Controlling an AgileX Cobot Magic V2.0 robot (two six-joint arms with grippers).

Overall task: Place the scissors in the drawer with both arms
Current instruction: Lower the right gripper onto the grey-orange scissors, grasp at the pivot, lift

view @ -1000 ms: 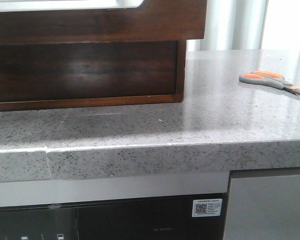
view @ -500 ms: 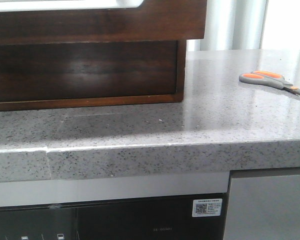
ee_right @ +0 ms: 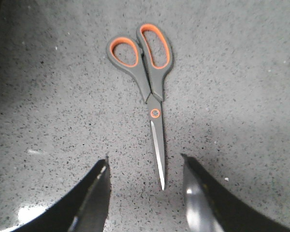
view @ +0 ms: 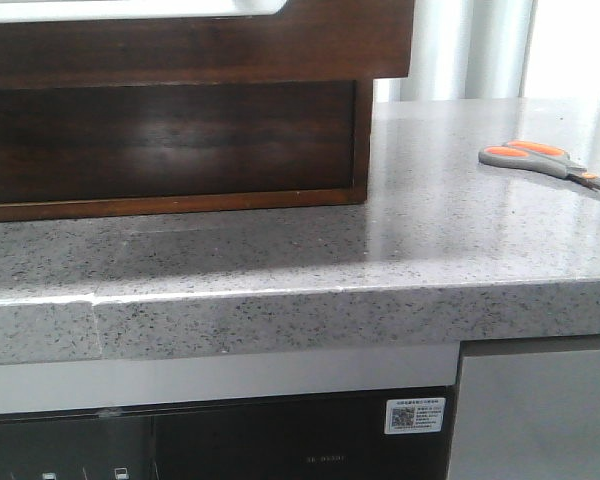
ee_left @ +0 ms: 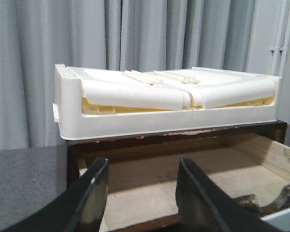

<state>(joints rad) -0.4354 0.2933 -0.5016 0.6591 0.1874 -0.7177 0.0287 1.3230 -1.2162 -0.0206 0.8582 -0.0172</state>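
**Count of things in view**

One pair of scissors (view: 545, 160), with two orange loops in its handles and closed blades. One dark wooden drawer (view: 170, 140). One white plastic tray (ee_left: 166, 104) above it. One speckled grey countertop (view: 430, 250). One white label (view: 414, 415) on the cabinet below. Two grippers, the left gripper (ee_left: 142, 193) and the right gripper (ee_right: 145, 193), each showing two black fingers.

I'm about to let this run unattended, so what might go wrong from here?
The scissors lie flat and closed on the smooth stone counter, blade tip between the open right gripper fingers; a pinch on the slim blades may slip or skid them. The drawer is open under the white tray, so the drop-in space looks tight. The left gripper hangs open at its front edge and may obstruct.
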